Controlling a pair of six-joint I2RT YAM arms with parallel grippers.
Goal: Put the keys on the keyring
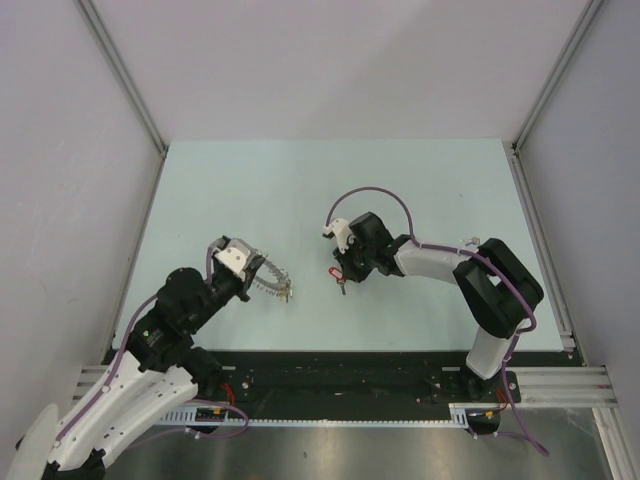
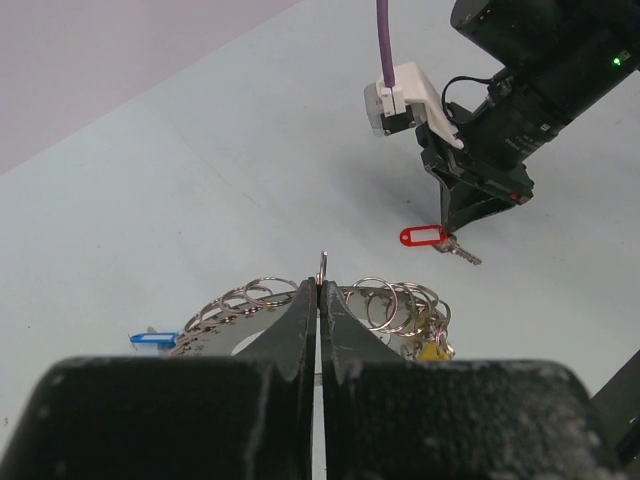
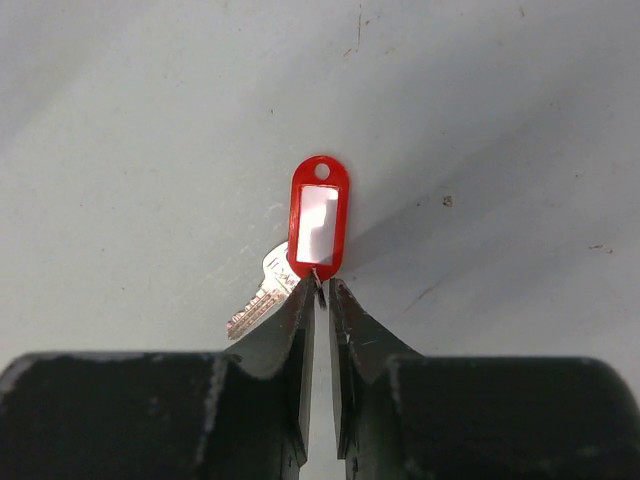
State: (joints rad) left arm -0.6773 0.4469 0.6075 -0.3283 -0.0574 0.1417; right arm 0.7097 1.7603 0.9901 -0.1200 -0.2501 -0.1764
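Top view, left fingers: the left fingers (image 1: 262, 280) reach toward the middle of the surface (image 1: 400, 180), with the keyring (image 1: 275, 285) at their tips as a silvery arc curving out beyond them.
Top view, right fingers: the right fingers (image 1: 346, 272) point at the left pair across a small gap, with the red key (image 1: 340, 277) at their tips.
Left wrist view, grip: the left fingers (image 2: 312, 305) are pressed together with no gap, pinching one small loop of the keyring (image 2: 322, 268) that stands up above the tips.
Left wrist view, keyring: the rest fans out to both sides of the tips as a row of overlapping coils.
Left wrist view, other keys: a blue key (image 2: 152, 340) sits at the far left end of the coils and a yellow key (image 2: 435, 350) at the right end.
Left wrist view, ahead: the red key (image 2: 423, 236) lies on the surface beyond the tips, under the right fingers (image 2: 458, 215).
Right wrist view, grip: the right fingers (image 3: 310, 300) are closed to a thin slit, with the red key (image 3: 320, 215) lying on the surface at their tips.
Right wrist view, key: the red head stands straight ahead of the tips and the silver blade slants down to their left.
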